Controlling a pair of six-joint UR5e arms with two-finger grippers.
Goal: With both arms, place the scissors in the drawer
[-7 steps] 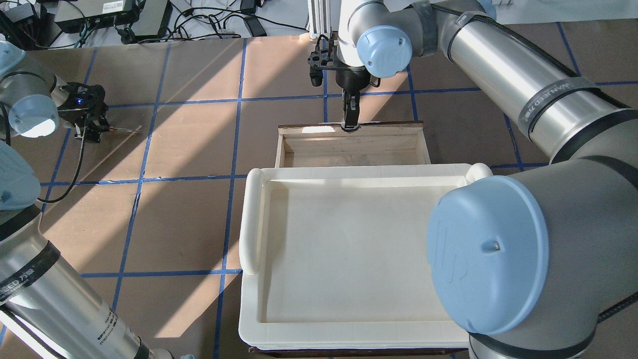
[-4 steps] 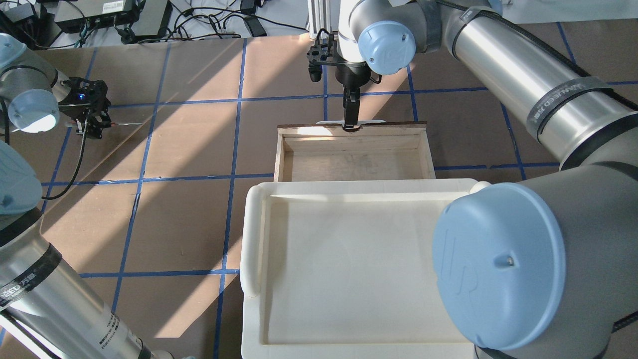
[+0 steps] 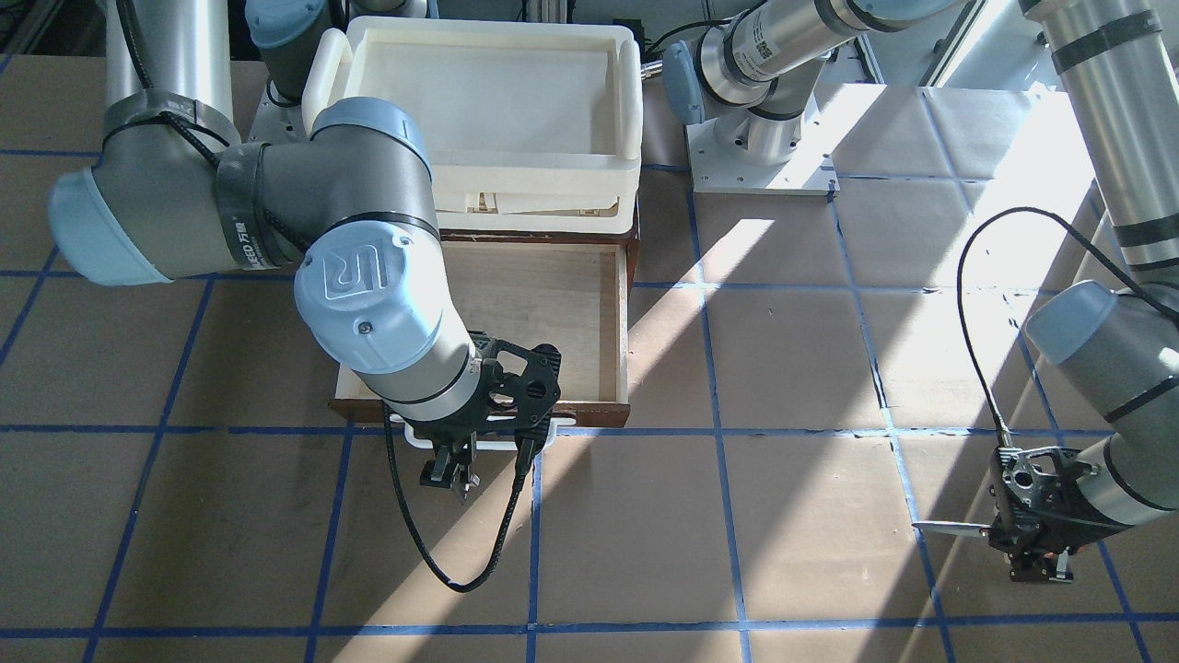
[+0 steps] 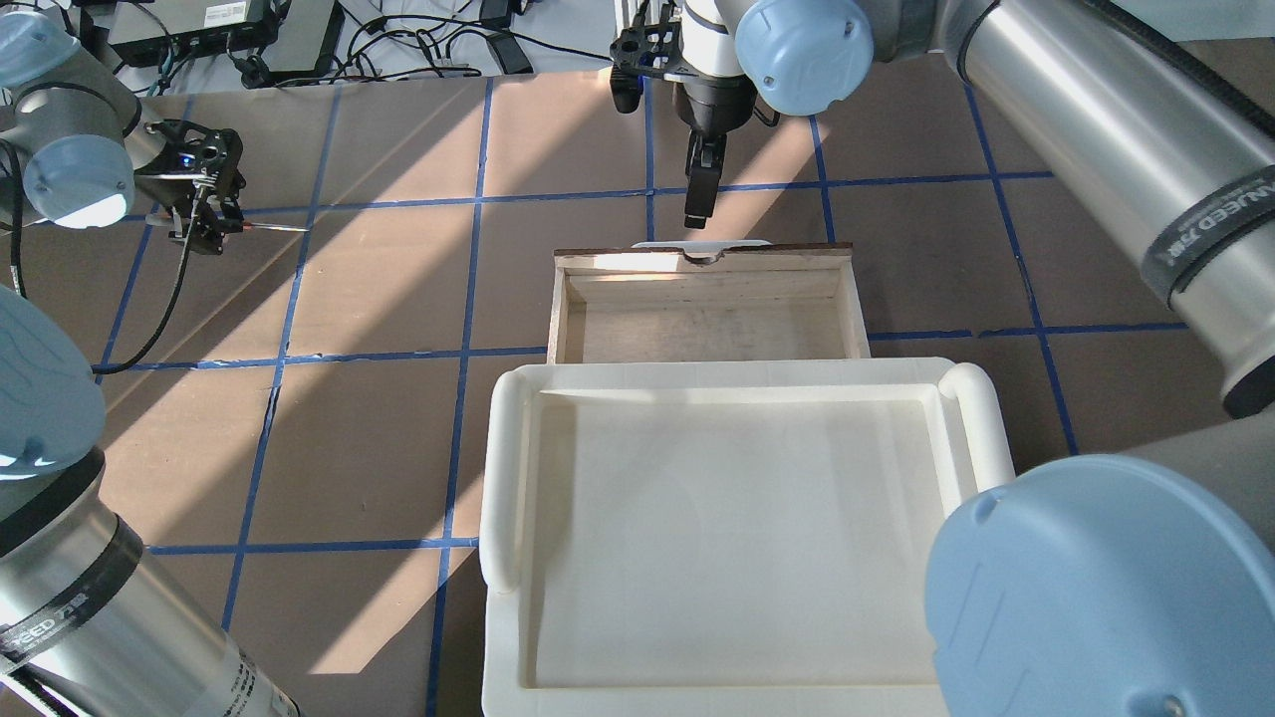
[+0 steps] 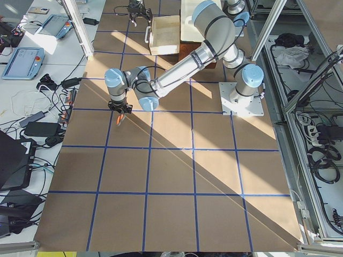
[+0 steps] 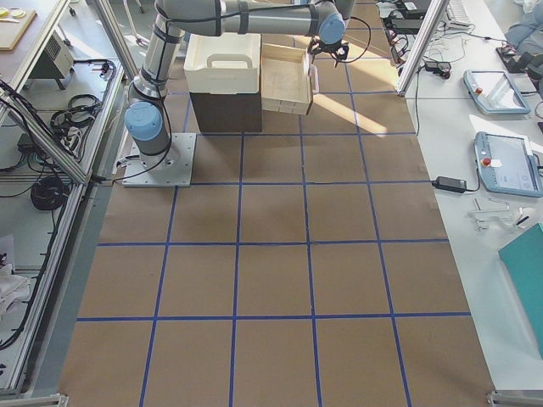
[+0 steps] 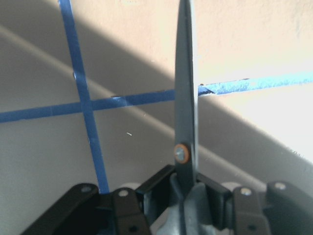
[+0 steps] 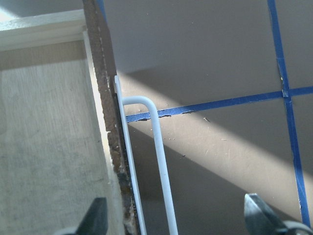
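Observation:
The scissors (image 4: pixel 261 228) are in my left gripper (image 4: pixel 204 221) at the far left of the table, with the thin closed blades sticking out to the right. In the left wrist view the blades (image 7: pixel 185 98) point straight out between the fingers. They also show in the front view (image 3: pixel 953 527), held by the left gripper (image 3: pixel 1027 539). The drawer (image 4: pixel 707 324) stands pulled out and empty, with its white bar handle (image 4: pixel 702 242) on the far side. My right gripper (image 4: pixel 694 207) is open, just beyond the handle (image 8: pixel 159 161) and apart from it.
A cream-white plastic tray (image 4: pixel 503 478) sits on the cabinet above the drawer, on the near side. The brown table has blue tape grid lines. The right arm's elbow (image 3: pixel 368 285) hangs over part of the tray.
The right gripper pulled the drawer further out, then let go of the handle and moved back and up. The left gripper shifted slightly right with the scissors.

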